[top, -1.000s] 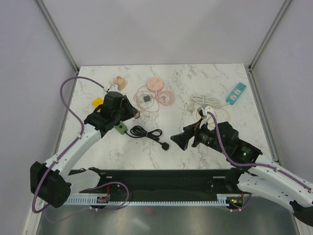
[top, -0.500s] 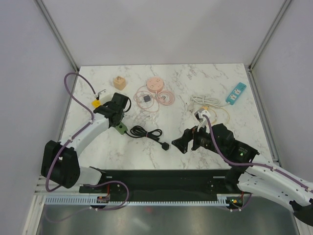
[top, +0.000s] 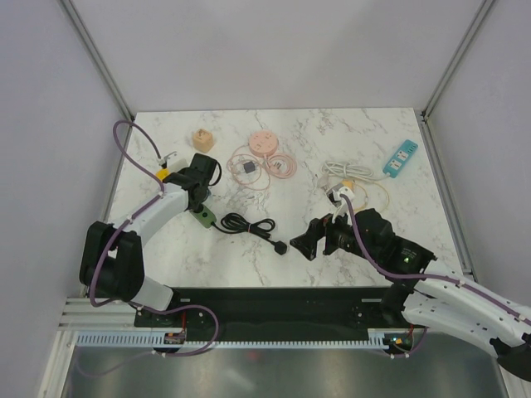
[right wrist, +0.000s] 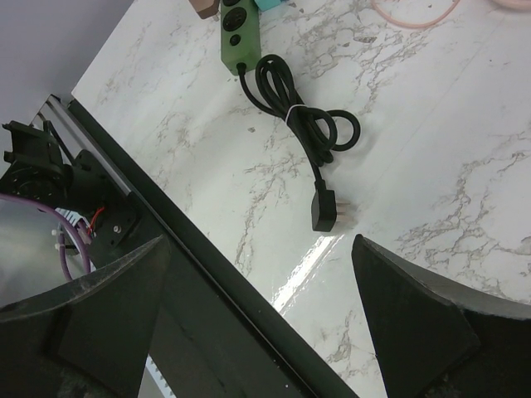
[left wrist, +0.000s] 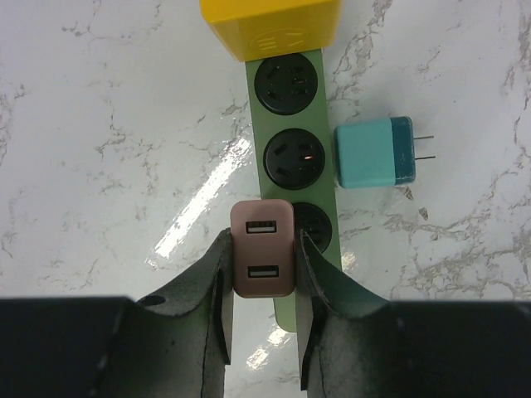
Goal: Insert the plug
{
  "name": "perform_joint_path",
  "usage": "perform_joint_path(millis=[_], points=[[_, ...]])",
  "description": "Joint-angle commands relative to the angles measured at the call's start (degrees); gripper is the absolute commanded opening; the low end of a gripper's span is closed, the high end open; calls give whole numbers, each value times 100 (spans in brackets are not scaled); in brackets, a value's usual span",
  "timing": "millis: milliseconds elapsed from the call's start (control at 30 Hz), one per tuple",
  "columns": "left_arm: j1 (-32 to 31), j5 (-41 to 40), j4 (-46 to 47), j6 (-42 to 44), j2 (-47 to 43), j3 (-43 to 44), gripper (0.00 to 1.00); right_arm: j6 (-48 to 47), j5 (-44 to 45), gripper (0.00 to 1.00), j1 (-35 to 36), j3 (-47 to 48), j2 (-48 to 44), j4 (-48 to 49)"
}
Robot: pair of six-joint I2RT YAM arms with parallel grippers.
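Half done, maybe: grips small brown square plug [left wrist: 262, 253] in part-shut left claw [left wrist: 263, 240], at the near hole of long green socket strip [left wrist: 290, 120] on white marble counter [left wrist: 99, 149]. Holds right claw [right wrist: 259, 243] wide open, empty. Not pushed in yet, by the look.

Setting: robotics lab test cell. Evidence:
- Marble-pattern table [top: 365, 249] boxed in by plain pale walls [top: 274, 50] on aluminium posts [top: 95, 54].
- Left arm [top: 149, 220] and right arm [top: 448, 298] bolted to a black base rail [top: 274, 298].
- Slotted cable duct [top: 274, 340] along the near edge.
- Props laid out on the table: green power strip [top: 203, 217], blue power strip [top: 401, 157].
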Motion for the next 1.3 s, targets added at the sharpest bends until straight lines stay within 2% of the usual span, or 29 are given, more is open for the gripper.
perform_joint_path(millis=[0, 233, 567, 1267], points=[[-3, -239, 148, -340, 41, 196, 2, -61, -90, 98, -2, 170, 49, 136], [-56, -248, 43, -120, 94, 477, 2, -87, -72, 98, -2, 187, 67, 154], [-143, 51, 16, -656, 437, 478, 2, -87, -134, 98, -2, 178, 59, 180], [-363, -608, 25, -480, 683, 486, 2, -105, -195, 98, -2, 143, -29, 154]])
